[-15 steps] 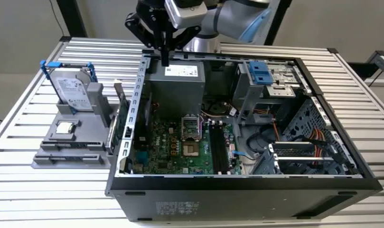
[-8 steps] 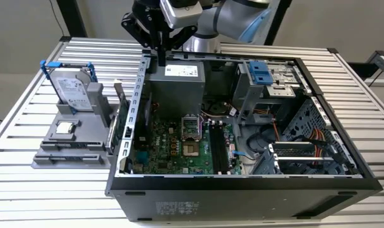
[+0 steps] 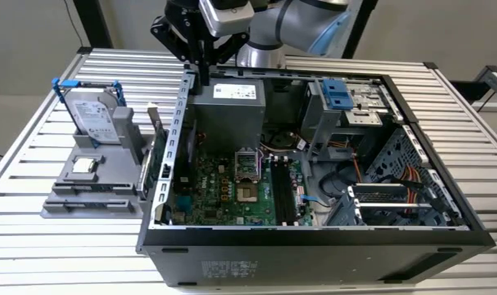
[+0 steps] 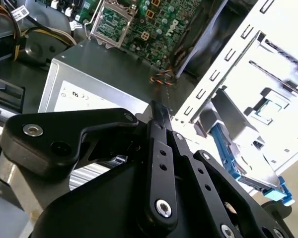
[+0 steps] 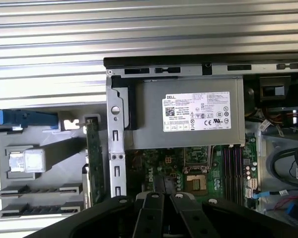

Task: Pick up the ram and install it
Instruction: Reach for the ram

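Note:
The ram (image 5: 93,158) is the slim dark sticks in the two long slots at the front of the grey holder (image 3: 93,196), outside the computer case's side wall; it also appears in the exterior view as the ram (image 3: 155,150). My gripper (image 3: 204,77) hangs above the case's rear corner on the exterior view's left, over the silver power supply (image 3: 228,101). It is shut with nothing held, and it stands apart from the ram, toward the back of the table. The black memory slots (image 3: 279,190) lie on the green motherboard (image 3: 223,190) inside the case.
The open black case (image 3: 314,246) takes up the table's middle. A silver hard drive (image 3: 93,117) in a blue frame and a small square CPU chip (image 3: 84,165) sit on the holder. The case's metal side wall (image 3: 181,123) runs right beside the holder.

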Action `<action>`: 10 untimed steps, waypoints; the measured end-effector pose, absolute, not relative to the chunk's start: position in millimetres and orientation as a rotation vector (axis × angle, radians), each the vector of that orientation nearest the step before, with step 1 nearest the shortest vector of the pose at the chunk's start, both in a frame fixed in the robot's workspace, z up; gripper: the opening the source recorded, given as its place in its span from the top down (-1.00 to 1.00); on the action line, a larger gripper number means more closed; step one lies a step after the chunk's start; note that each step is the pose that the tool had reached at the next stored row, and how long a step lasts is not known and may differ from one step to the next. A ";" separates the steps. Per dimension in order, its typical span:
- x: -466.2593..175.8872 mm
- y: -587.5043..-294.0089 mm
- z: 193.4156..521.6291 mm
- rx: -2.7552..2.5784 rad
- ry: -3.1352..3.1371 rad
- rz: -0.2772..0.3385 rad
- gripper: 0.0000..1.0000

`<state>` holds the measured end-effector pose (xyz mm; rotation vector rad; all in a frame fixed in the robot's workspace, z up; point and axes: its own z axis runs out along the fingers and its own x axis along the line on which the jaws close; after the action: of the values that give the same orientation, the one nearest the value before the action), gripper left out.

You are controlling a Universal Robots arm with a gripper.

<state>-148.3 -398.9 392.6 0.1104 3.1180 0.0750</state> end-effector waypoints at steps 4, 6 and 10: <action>-151.5 -398.9 392.6 0.110 3.118 0.075 1.00; -153.5 -398.9 392.6 0.110 3.118 0.075 1.00; -157.7 -398.9 392.6 0.110 3.118 0.075 1.00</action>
<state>-157.7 -398.9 392.6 0.1104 3.1180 0.0750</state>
